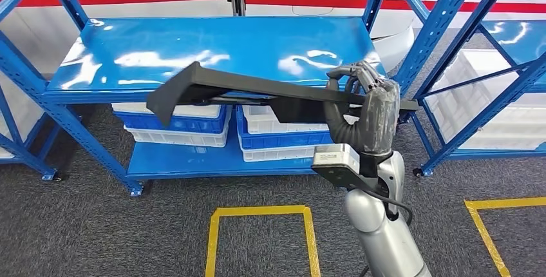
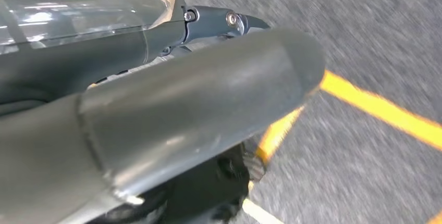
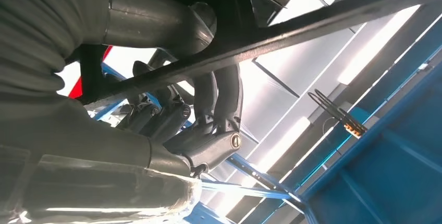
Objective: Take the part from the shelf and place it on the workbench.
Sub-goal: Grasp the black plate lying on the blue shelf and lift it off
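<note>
part [image 1: 257,90] | gripped at one end by right hand [image 1: 367,106] | before shelf [image 1: 212,51]

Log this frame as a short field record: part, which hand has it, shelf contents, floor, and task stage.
part: long black part, held roughly level in front of the blue shelf
right robot hand: grips the part near one end
left robot hand: seen close up over the floor; it holds nothing
shelf top: bare blue surface
lower shelf: white and blue bins
floor: grey carpet with yellow tape markings
task stage: part off the shelf, in hand; not yet placed on a workbench
</note>
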Controlling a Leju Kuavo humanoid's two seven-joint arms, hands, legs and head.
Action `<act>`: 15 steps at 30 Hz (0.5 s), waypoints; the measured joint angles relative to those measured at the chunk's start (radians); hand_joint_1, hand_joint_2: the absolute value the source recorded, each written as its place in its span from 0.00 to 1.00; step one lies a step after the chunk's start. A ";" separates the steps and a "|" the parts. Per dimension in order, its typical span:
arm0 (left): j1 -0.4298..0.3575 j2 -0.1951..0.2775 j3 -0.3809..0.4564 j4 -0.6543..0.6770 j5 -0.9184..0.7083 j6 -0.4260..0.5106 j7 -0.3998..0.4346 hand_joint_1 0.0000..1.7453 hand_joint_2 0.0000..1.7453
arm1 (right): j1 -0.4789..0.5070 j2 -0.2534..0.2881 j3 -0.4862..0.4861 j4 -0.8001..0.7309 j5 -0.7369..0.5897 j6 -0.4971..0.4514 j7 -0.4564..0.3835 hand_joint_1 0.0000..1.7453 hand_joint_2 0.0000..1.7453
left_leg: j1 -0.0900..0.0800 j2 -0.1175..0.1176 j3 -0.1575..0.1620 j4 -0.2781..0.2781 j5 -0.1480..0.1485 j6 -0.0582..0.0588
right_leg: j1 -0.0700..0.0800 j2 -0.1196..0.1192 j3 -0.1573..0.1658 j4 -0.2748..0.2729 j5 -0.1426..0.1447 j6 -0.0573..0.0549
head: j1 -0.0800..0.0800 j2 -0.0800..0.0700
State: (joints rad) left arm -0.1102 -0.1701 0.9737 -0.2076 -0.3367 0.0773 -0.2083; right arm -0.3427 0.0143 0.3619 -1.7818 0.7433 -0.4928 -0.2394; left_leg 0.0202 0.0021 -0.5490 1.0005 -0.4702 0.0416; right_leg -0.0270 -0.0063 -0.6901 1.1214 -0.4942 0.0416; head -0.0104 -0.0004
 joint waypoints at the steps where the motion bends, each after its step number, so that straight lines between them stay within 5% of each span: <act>1: 0.001 0.001 0.000 0.000 0.000 0.013 0.011 0.00 0.00 | 0.012 -0.003 -0.003 0.000 -0.009 -0.005 -0.009 1.00 1.00 | -0.002 0.001 -0.019 0.000 0.014 0.005 | 0.000 0.001 -0.019 0.070 -0.045 -0.004 | 0.004 0.000; 2: 0.002 0.002 0.000 0.000 0.000 0.030 0.026 0.00 0.00 | 0.026 -0.005 -0.006 0.000 -0.015 -0.010 -0.016 1.00 1.00 | -0.004 0.001 -0.038 0.001 0.029 0.007 | 0.000 0.002 -0.031 0.135 -0.075 -0.001 | 0.007 0.000; 4: 0.005 0.004 0.001 0.000 -0.002 0.062 0.060 0.00 0.00 | 0.059 -0.008 -0.007 0.000 -0.019 -0.021 -0.024 1.00 1.00 | -0.007 0.002 -0.073 0.003 0.055 0.006 | 0.001 0.003 -0.013 0.191 -0.070 0.016 | 0.008 0.000; 6: 0.008 0.008 0.001 0.000 -0.011 0.079 0.088 0.00 0.00 | 0.085 -0.009 -0.007 -0.001 -0.019 -0.026 -0.025 1.00 1.00 | -0.009 0.001 -0.104 0.004 0.080 0.000 | 0.003 0.003 0.076 0.110 -0.031 0.029 | 0.008 0.000; 8: 0.010 0.012 0.001 0.000 -0.015 0.086 0.101 0.00 0.00 | 0.097 -0.008 -0.006 -0.003 -0.021 -0.026 -0.019 1.00 1.00 | -0.012 0.001 -0.123 0.006 0.103 -0.010 | 0.011 0.004 0.201 -0.052 -0.040 0.017 | 0.008 0.000; 10: 0.012 0.017 0.003 0.000 -0.010 0.092 0.104 0.00 0.00 | 0.101 -0.008 -0.005 -0.005 -0.025 -0.024 -0.013 1.00 1.00 | -0.013 0.001 -0.129 0.003 0.126 -0.022 | 0.022 0.005 0.257 -0.147 -0.065 0.000 | 0.007 0.000; 12: 0.016 0.023 0.006 0.000 -0.008 0.102 0.108 0.00 0.00 | 0.105 -0.006 0.000 -0.005 -0.027 -0.020 -0.009 1.00 1.00 | -0.009 0.000 -0.135 -0.001 0.138 -0.035 | 0.019 0.004 0.242 -0.154 -0.053 -0.015 | 0.007 0.000; 13: 0.018 0.025 0.006 0.000 -0.010 0.107 0.111 0.00 0.00 | 0.106 -0.004 0.004 -0.005 -0.027 -0.016 -0.007 1.00 1.00 | -0.006 -0.001 -0.141 0.011 0.118 -0.041 | 0.014 0.002 0.233 -0.154 -0.043 -0.025 | 0.006 0.000; 15: 0.021 0.029 0.006 0.000 -0.012 0.118 0.120 0.00 0.00 | 0.106 0.005 0.014 -0.005 -0.029 -0.010 -0.005 1.00 1.00 | -0.001 -0.003 -0.163 0.087 0.018 -0.050 | 0.004 -0.002 0.210 -0.155 -0.017 -0.045 | 0.002 0.000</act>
State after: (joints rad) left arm -0.0892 -0.1411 0.9800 -0.2075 -0.3488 0.1952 -0.0886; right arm -0.2367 0.0190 0.3755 -1.7869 0.7147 -0.5026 -0.2448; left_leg 0.0197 -0.0008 -0.7121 1.0872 -0.4517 -0.0086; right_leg -0.0227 -0.0079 -0.4799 0.9666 -0.5107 -0.0036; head -0.0085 -0.0004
